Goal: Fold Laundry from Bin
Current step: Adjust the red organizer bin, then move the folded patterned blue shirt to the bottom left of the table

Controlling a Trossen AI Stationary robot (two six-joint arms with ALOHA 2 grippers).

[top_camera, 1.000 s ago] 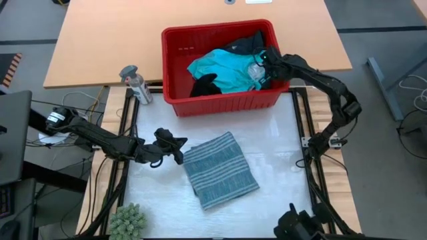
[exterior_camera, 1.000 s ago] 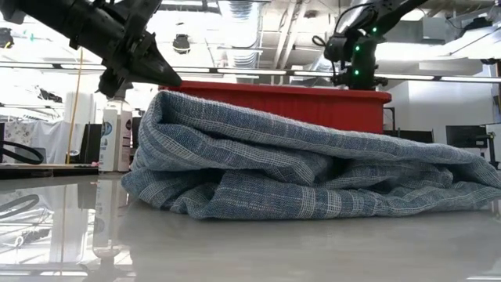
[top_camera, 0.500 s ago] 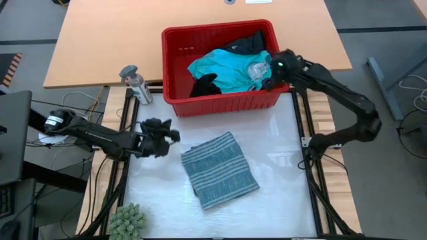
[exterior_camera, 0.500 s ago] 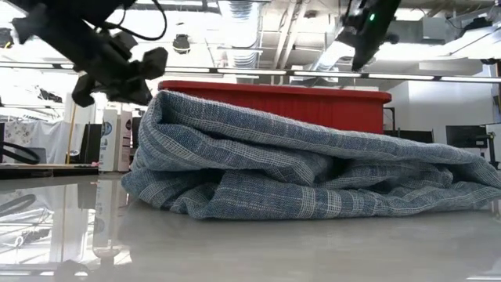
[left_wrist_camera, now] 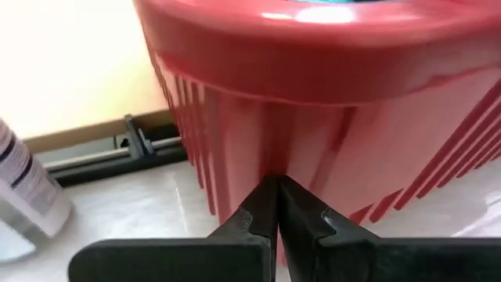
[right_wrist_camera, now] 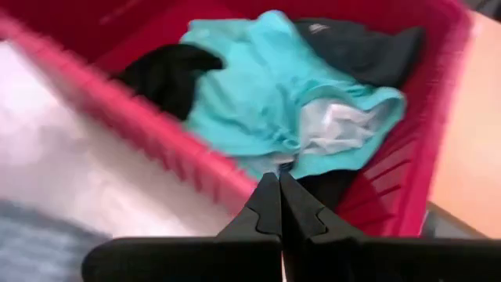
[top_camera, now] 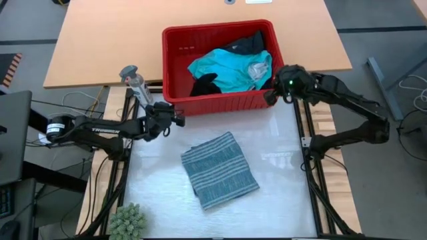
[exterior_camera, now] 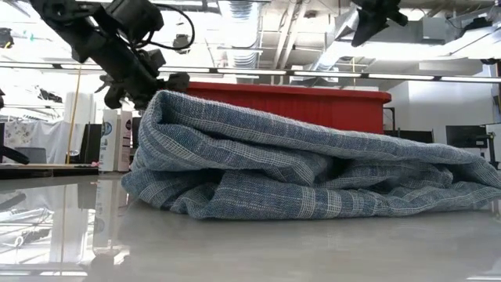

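Observation:
The red bin (top_camera: 179,39) stands at the table's far side. It holds a turquoise garment (top_camera: 230,70) and black garments (top_camera: 203,85). A folded blue-grey striped garment (top_camera: 220,170) lies flat on the table's middle. My left gripper (top_camera: 179,119) is shut and points at the bin's near left corner. My right gripper (top_camera: 269,95) is shut and hovers at the bin's near right corner, over the rim (right_wrist_camera: 149,149), with nothing between its fingers (right_wrist_camera: 266,205). My left gripper points its shut fingertips (left_wrist_camera: 266,200) roughly level, from the table's near left, at the bin's ribbed wall (left_wrist_camera: 258,125) by the near left corner. I cannot tell whether they touch the wall.
A grey spray bottle (top_camera: 137,83) stands left of the bin, close to my left arm. A small green plant (top_camera: 127,220) sits at the near left corner. A wooden table (top_camera: 100,33) lies beyond the bin. Black frame rails (top_camera: 303,133) run along both table sides.
My left gripper has gone from beside the striped garment toward the far edge, up to the bin's near left corner. My right gripper has drawn out of the bin, rising and coming back over its near right corner. The garments lie as before.

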